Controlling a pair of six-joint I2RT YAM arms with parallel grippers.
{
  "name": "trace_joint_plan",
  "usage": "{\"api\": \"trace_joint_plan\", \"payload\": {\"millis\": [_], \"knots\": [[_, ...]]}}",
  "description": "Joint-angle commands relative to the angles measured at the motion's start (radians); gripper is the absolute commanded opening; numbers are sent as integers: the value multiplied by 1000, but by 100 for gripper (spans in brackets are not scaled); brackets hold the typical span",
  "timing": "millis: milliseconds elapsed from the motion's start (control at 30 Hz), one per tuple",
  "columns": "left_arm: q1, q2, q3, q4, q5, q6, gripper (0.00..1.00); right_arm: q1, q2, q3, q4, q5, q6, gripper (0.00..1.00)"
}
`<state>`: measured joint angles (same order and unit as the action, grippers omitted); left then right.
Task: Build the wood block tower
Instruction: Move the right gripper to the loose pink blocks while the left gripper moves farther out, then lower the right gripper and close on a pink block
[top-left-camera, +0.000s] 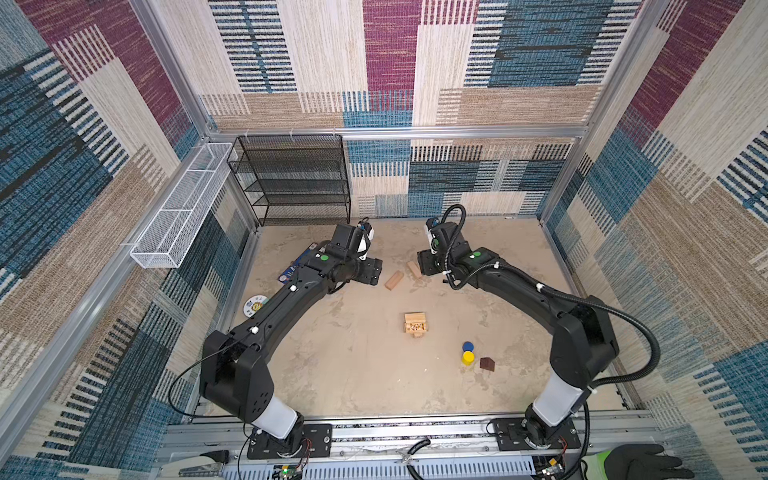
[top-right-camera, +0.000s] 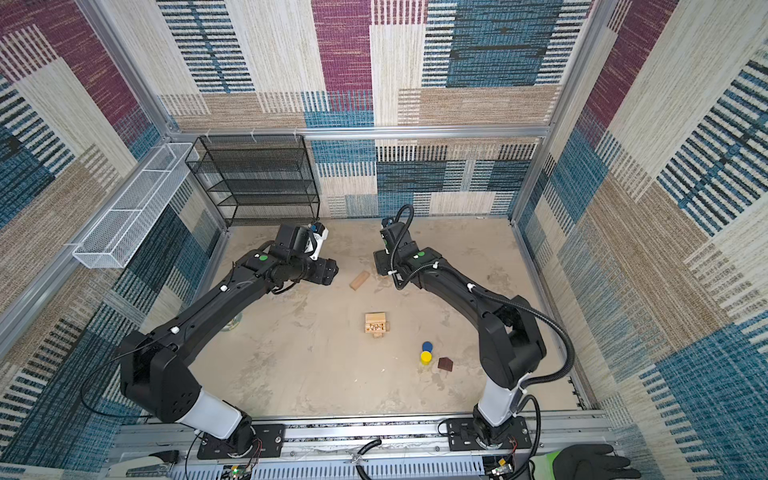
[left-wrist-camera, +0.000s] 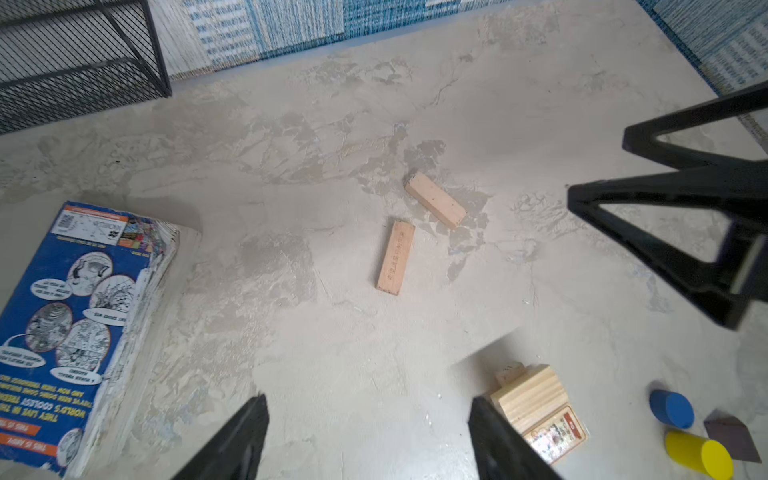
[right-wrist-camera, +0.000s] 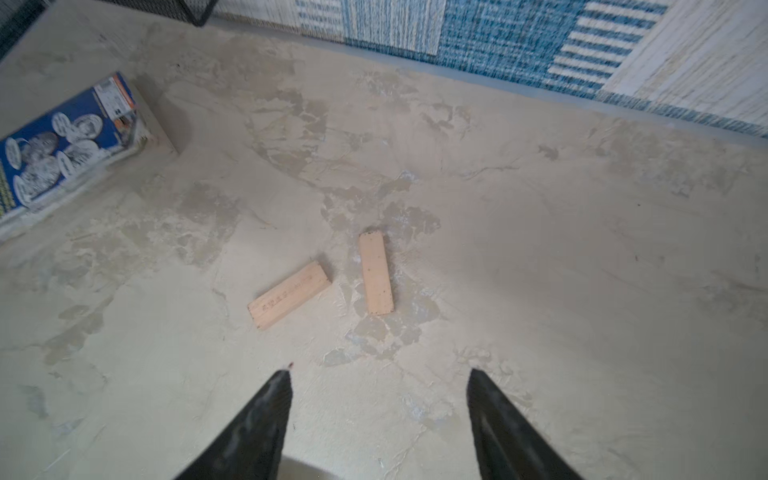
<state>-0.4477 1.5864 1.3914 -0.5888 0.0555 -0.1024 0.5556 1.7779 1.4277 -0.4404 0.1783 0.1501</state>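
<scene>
Two loose pale wood blocks lie flat at the back middle of the table: one with faint printed marks (left-wrist-camera: 395, 257) (right-wrist-camera: 289, 296) (top-left-camera: 394, 280) and a plain one (left-wrist-camera: 435, 200) (right-wrist-camera: 376, 272) (top-left-camera: 414, 269). The tower (top-left-camera: 415, 323) (top-right-camera: 376, 323) (left-wrist-camera: 530, 395) is a low stack of pale bars nearer the front. To its right stand a blue disc (top-left-camera: 468, 346), a yellow cylinder (top-left-camera: 468, 357) and a dark-brown house-shaped piece (top-left-camera: 487, 364). My left gripper (left-wrist-camera: 369, 400) (top-left-camera: 370, 270) hovers open and empty left of the loose blocks. My right gripper (right-wrist-camera: 380, 372) (top-left-camera: 427, 265) hovers open and empty right of them.
A blue printed packet (left-wrist-camera: 79, 324) (top-left-camera: 297, 266) lies under my left arm, and a round labelled jar (top-left-camera: 254, 306) sits by the left wall. A black mesh shelf (top-left-camera: 291, 178) stands at the back left, with a white wire basket (top-left-camera: 183, 208) on the left wall. A gloved hand (top-left-camera: 640, 461) rests beyond the front rail.
</scene>
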Motion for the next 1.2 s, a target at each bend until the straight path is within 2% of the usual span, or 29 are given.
{"api": "trace_joint_plan", "payload": {"millis": [0,167,267,333,467,600,767,967,1067,1167], "knots": [[20,49,29,15,136,-46,81,-6,71,30,38,18,-22,70],[52,112,52,0,252,-119,81,-26,185,63,70,-16,-45,64],[58,110,40,-1,275,-139,81,-44,256,102,65,-36,-55,58],[58,100,31,-7,280,-141,81,-54,292,127,65,-65,-54,56],[60,84,25,-20,279,-141,81,-62,363,202,41,-121,-56,58],[64,74,21,-29,283,-143,81,-62,426,269,10,-135,-63,58],[69,64,18,-34,279,-143,82,-63,493,349,-39,-149,-80,44],[76,53,17,-42,272,-137,82,-62,529,386,-86,-120,-84,43],[78,48,14,-43,264,-135,82,-63,533,383,-99,-128,-82,35],[81,46,12,-43,254,-135,82,-62,529,370,-103,-141,-82,31]]}}
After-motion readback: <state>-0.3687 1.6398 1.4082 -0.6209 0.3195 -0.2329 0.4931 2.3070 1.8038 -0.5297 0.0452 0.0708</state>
